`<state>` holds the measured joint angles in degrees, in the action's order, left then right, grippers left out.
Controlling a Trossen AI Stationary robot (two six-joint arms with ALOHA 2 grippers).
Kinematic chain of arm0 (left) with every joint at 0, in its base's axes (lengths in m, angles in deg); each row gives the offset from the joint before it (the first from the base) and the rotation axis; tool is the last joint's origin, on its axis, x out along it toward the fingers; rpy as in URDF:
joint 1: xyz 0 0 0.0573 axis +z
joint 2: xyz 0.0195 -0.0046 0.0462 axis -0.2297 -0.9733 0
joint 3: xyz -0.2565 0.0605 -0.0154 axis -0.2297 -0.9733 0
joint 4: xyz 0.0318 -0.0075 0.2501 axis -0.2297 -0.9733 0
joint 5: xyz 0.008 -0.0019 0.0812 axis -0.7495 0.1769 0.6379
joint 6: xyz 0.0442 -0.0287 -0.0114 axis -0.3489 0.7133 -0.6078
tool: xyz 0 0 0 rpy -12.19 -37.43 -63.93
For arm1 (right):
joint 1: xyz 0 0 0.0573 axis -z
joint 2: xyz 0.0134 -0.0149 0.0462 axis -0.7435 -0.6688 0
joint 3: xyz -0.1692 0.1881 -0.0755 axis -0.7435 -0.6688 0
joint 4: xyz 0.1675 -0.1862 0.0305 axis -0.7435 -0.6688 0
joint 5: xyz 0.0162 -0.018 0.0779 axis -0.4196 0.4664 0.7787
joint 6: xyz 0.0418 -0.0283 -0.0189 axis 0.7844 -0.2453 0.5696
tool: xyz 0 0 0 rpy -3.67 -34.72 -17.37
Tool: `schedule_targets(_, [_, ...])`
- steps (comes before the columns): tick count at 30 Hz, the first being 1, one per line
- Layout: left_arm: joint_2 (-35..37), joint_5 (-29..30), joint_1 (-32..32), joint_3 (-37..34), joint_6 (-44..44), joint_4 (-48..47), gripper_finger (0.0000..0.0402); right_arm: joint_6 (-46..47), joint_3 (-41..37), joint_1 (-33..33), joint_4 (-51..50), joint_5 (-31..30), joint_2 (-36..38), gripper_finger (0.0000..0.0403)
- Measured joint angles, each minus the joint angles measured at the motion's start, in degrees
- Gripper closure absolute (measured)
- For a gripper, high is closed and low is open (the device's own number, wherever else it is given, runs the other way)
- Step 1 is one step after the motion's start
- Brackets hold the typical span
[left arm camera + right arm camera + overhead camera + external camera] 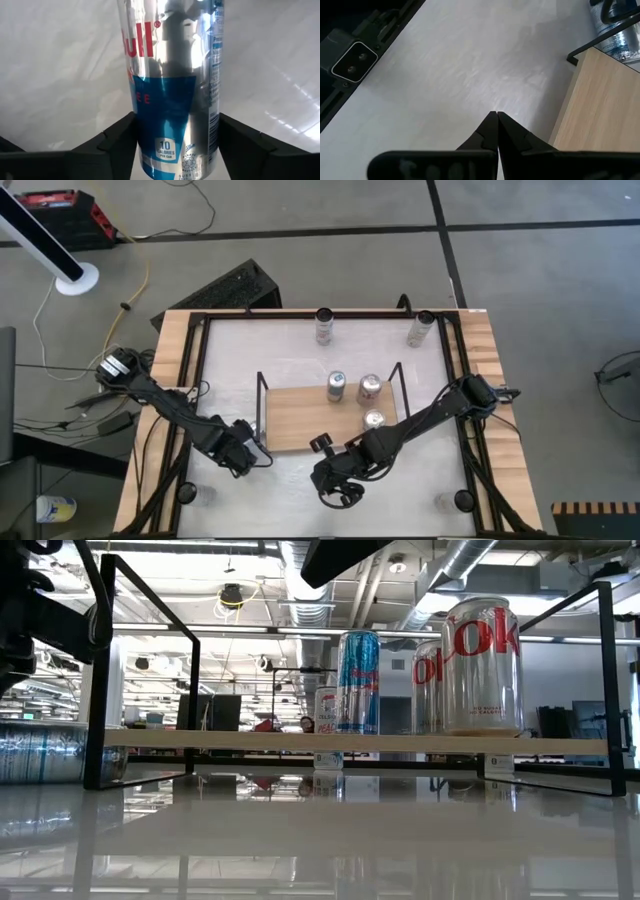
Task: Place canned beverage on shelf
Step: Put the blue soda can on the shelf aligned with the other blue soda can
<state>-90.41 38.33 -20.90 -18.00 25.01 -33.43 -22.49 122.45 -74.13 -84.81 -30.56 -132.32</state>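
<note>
The shelf (300,420) is a light wooden board with black wire ends in the table's middle. Three cans stand on it: a blue-silver one (337,386) and two Diet Coke cans (370,388) (374,420); they also show in the low view (358,682) (482,665). My left gripper (248,448) is closing on a blue-silver Red Bull can (172,100) just left of the shelf's left end. My right gripper (496,122) is shut and empty over bare table in front of the shelf's near edge. My left gripper pinches the Red Bull can's wall (145,140) between its two fingers (117,142), one on each side, on the blue half near one end of the can. In the low view the can (50,752) lies level, close to the table top; whether it rests there I cannot tell.
Two more cans stand at the table's far edge (324,327) (421,328). A black frame (190,380) runs around the table top. The shelf's left half (290,430) is bare board. Pale cylinders with black tops stand at the near corners (186,492) (463,500).
</note>
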Motion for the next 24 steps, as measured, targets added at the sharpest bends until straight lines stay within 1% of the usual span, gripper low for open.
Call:
schedule_targets(4, [1.3,-0.3,-0.4,-0.2,-0.7,0.3,0.0195,0.0,0.0,0.0,0.0,0.0,0.0,0.0378])
schedule_targets(8, [5.5,-0.4,-0.9,-0.6,0.1,0.3,0.0197,0.0,0.0,0.0,0.1,0.0,0.0,0.0378])
schedule_targets(13, [14.0,4.1,-2.2,-0.5,3.8,-1.3,0.0198,0.0,0.0,0.0,0.0,0.0,0.0,0.0378])
schedule_targets(17, [21.4,7.0,-3.3,-0.5,6.7,-5.7,0.0198,-1.3,0.0,0.0,-1.3,0.0,0.0,0.0378])
schedule_targets(22, [30.3,9.1,-3.6,-0.4,9.7,-11.5,0.0198,-2.6,0.0,0.0,-1.7,-0.1,0.2,0.0378])
schedule_targets(24, [33.6,10.3,-3.6,-0.4,10.4,-12.4,0.0198,-2.9,0.0,0.0,-2.3,-0.1,0.4,0.0378])
